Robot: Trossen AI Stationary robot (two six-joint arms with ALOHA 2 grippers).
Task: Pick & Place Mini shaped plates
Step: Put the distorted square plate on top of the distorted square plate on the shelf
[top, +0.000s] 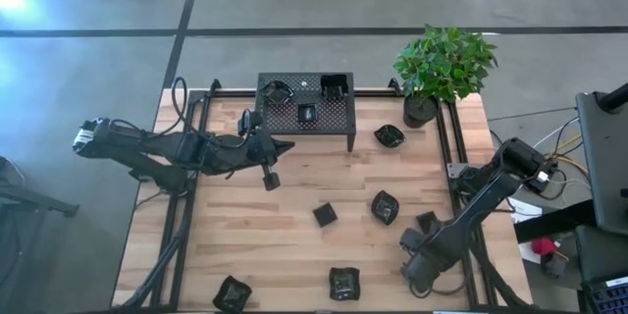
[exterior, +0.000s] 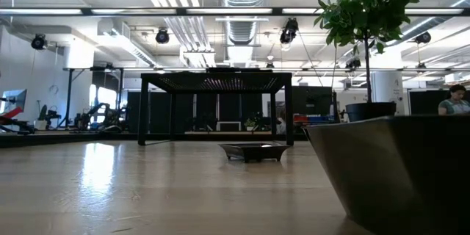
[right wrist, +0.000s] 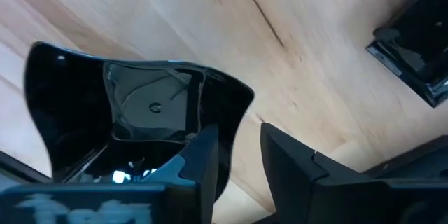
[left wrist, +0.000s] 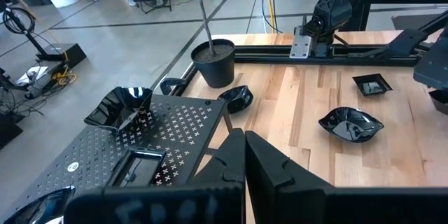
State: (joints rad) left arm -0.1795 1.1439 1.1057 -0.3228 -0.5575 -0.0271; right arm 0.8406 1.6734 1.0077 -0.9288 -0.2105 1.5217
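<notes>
Right gripper [top: 412, 245] sits low at the table's near right with its fingers apart, one finger over the rim of a glossy black plate [right wrist: 133, 122]. Plate lies flat, roughly square with flared corners, no clear long axis; whether it is actually clamped can't be told. Another square plate [right wrist: 413, 49] is just beside it. Left gripper [top: 285, 147] has its fingers together, empty, hovering near the front edge of the perforated rack [top: 339, 113] at the far centre. Three plates are on the rack top [left wrist: 115, 108]. Loose plates are scattered on the table [top: 294, 191]: one right of the rack [top: 390, 135], two mid-table [top: 325, 215], [top: 385, 207], two at the near edge [top: 233, 294], [top: 343, 282]. Potted plant [top: 442, 69] stands at the far right corner, close to the rack's right end.
</notes>
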